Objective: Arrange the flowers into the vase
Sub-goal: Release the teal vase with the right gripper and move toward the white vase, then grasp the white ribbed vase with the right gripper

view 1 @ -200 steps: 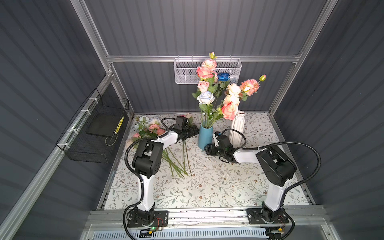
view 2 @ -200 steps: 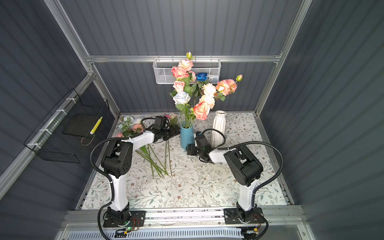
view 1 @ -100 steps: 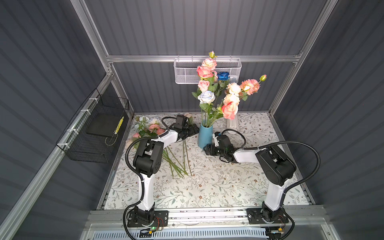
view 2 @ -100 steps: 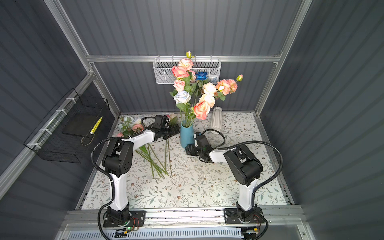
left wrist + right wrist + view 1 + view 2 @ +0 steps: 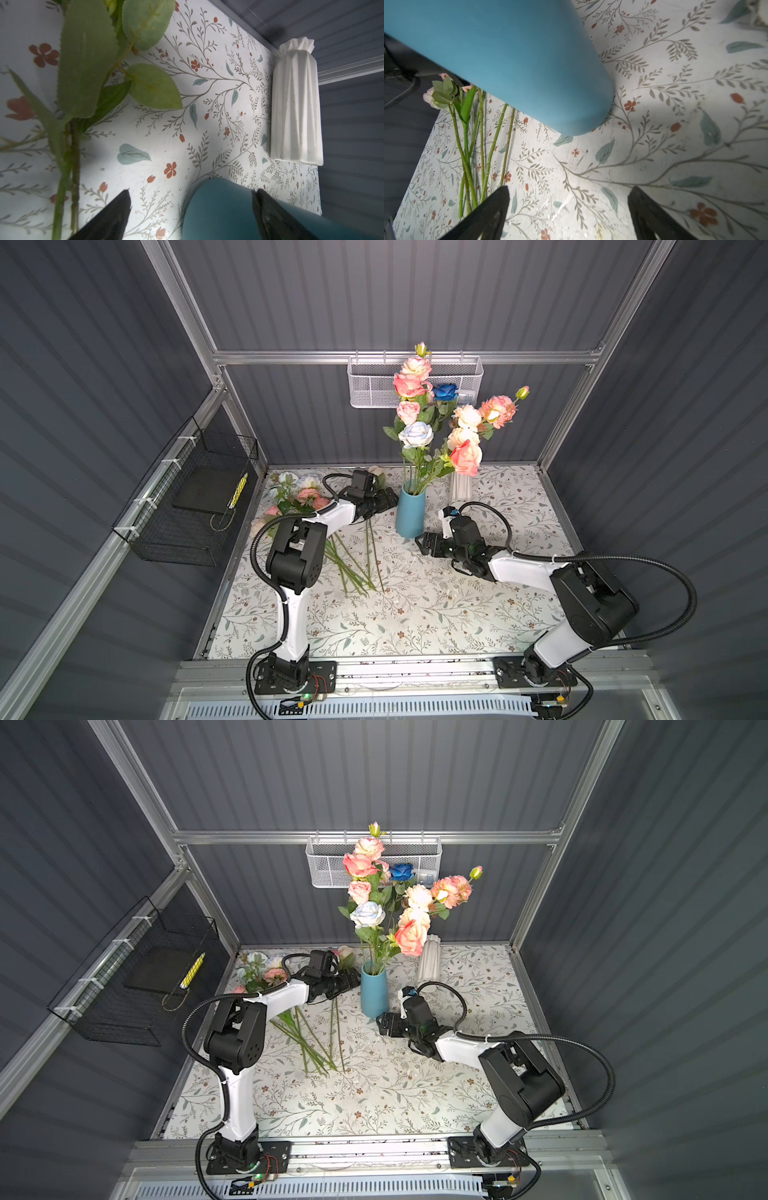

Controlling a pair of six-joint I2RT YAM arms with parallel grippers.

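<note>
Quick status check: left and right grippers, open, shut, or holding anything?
left gripper: open, holding nothing.
right gripper: open, holding nothing.

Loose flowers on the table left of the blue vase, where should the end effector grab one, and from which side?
Grip a bare lower stem, coming straight down with the jaws across it. The stems lie flat and bare there; the blooms are tangled with leaves beside the left arm.
</note>
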